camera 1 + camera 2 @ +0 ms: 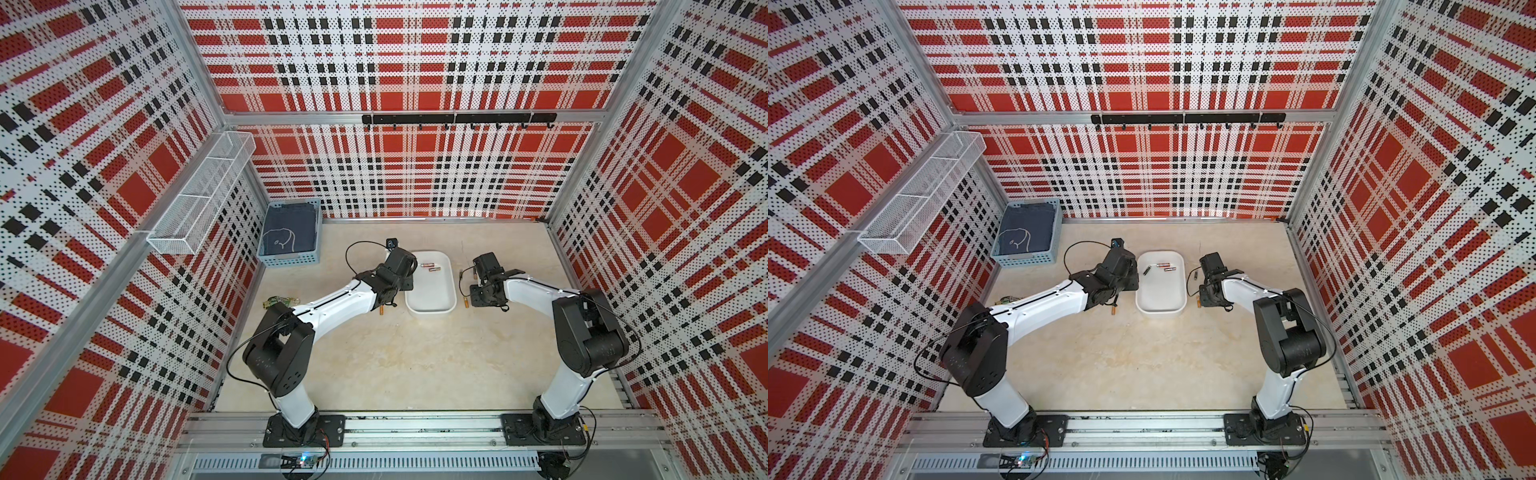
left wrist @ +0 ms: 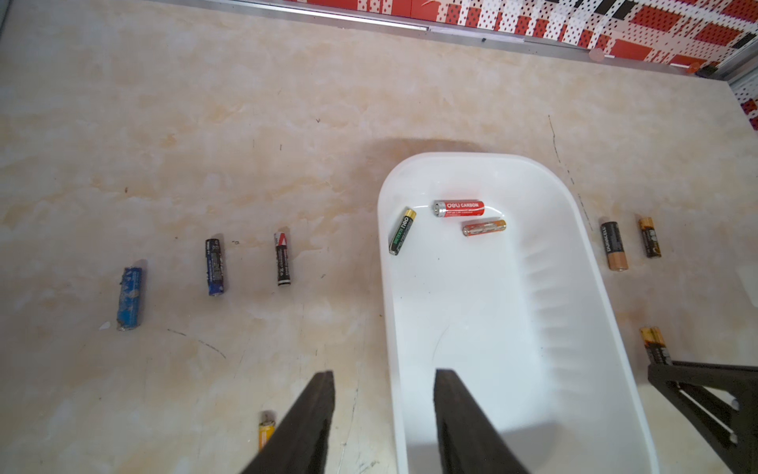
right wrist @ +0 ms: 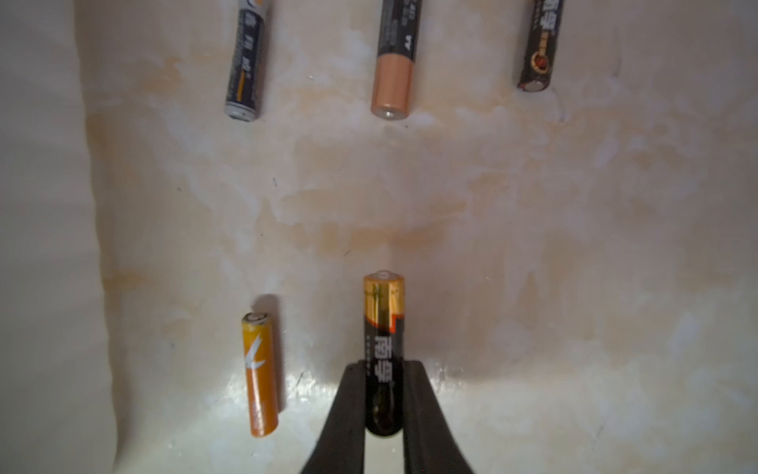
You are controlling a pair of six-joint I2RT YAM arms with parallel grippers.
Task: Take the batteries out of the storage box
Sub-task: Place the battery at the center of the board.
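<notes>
Right claw (image 3: 383, 365) grips a battery (image 3: 383, 312).
Left claw (image 2: 384, 373) gapes empty over the box (image 2: 574, 328) rim; three cells (image 1: 1163, 264) at its 1 o'clock.

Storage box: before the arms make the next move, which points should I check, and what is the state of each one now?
1. Emptying of the storage box: not ok; a red battery, a black-and-green battery and a worn orange battery lie inside.
2. Free left gripper: ok; jaws apart, nothing between them.
3. Grip of the right gripper: ok; shut on a black-and-gold battery.
4. That battery outside the box: ok; it is over the table.
5. That battery resting on the table: cannot tell.
</notes>
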